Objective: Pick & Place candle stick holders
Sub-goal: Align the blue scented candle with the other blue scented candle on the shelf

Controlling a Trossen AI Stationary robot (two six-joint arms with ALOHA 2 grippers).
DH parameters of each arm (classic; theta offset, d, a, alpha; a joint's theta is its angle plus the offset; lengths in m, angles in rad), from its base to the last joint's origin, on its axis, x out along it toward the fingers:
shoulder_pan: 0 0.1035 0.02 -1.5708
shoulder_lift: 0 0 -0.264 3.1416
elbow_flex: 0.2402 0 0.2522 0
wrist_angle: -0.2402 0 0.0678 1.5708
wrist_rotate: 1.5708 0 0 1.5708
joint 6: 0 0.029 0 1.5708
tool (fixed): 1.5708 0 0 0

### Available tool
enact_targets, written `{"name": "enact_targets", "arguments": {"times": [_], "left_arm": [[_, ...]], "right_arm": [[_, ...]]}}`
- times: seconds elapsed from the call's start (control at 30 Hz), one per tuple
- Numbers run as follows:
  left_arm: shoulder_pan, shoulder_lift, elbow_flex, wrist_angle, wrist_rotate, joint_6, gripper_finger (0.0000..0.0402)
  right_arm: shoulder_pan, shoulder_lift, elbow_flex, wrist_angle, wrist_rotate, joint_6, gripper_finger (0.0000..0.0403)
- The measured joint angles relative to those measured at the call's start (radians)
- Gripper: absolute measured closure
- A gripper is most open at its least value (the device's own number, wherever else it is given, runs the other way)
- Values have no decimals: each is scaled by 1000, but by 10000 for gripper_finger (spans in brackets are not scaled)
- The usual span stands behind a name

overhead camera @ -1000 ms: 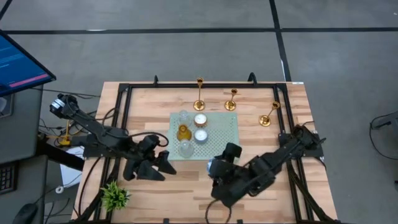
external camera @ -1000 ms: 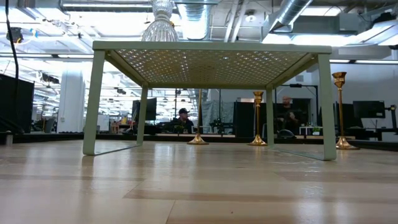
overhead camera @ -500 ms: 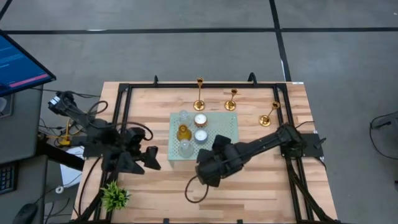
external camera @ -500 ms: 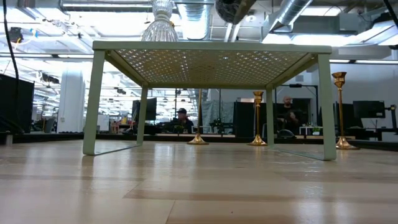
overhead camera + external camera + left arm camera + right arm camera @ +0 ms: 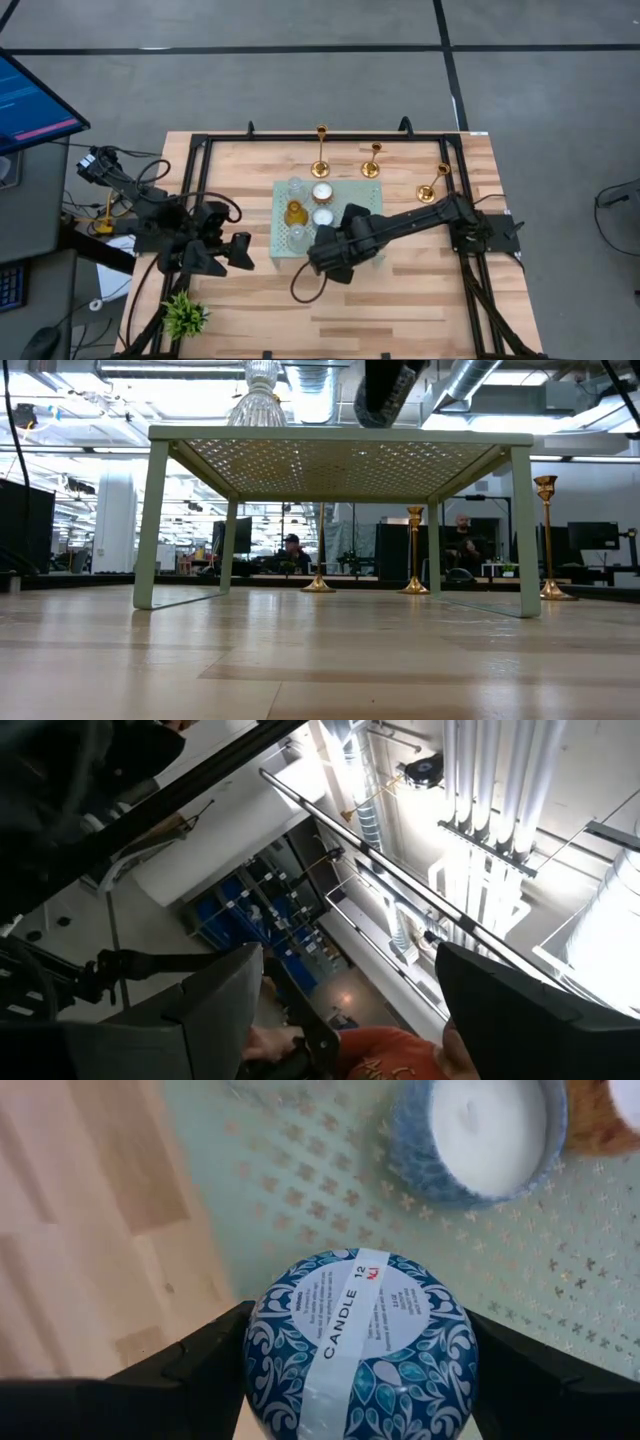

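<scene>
The right gripper (image 5: 355, 1380) has its fingers clamped on a blue patterned candle tin (image 5: 358, 1342), held upside down with its label showing, over the near edge of the pale green perforated stand (image 5: 365, 205). A second tin candle (image 5: 478, 1132) sits on the stand just beyond. The left gripper (image 5: 345, 1010), fingers apart and empty, waits at the worktop's (image 5: 420, 300) left side. The three gold candle stick holders (image 5: 321, 150) stand untouched along the far edge, well apart from both arms. The risk, by this view: the inverted tin could slip or clip the glass cups (image 5: 296, 212) on the stand, as the arm works close above them.
</scene>
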Motion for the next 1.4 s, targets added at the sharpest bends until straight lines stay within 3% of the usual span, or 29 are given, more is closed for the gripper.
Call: {"name": "enact_targets", "arguments": {"times": [0.97, 1.23, 1.4], "left_arm": [[0, 0, 0, 0, 0, 0, 101], [0, 0, 0, 0, 0, 0, 101], [0, 0, 0, 0, 0, 0, 101]], "right_arm": [[-35, -4, -43, 9, -70, -135, 116], [-35, -4, -43, 11, -78, -145, 77], [-35, -4, -43, 13, -93, -153, 74]]}}
